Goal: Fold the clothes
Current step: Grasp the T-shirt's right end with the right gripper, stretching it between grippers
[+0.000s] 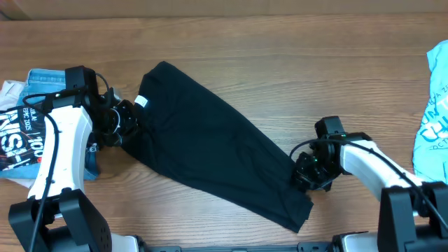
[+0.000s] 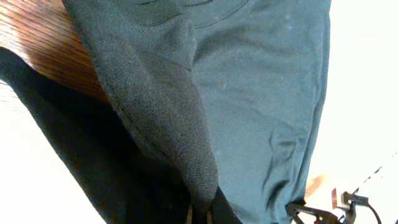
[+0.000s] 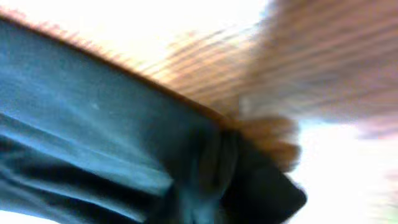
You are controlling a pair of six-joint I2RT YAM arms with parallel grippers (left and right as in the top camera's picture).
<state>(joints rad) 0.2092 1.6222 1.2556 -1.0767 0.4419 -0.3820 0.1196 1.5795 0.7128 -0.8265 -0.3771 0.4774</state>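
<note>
A black garment lies folded in a long diagonal band across the wooden table, from upper left to lower right. My left gripper is shut on the black garment's left edge; its wrist view shows a pinched fold of the cloth between the fingers. My right gripper is at the garment's lower right edge and is closing on it; in the blurred right wrist view the cloth bunches at the jaws.
A stack of printed clothes lies at the left edge under my left arm. A light blue printed garment lies at the right edge. Bare wood lies behind the black garment.
</note>
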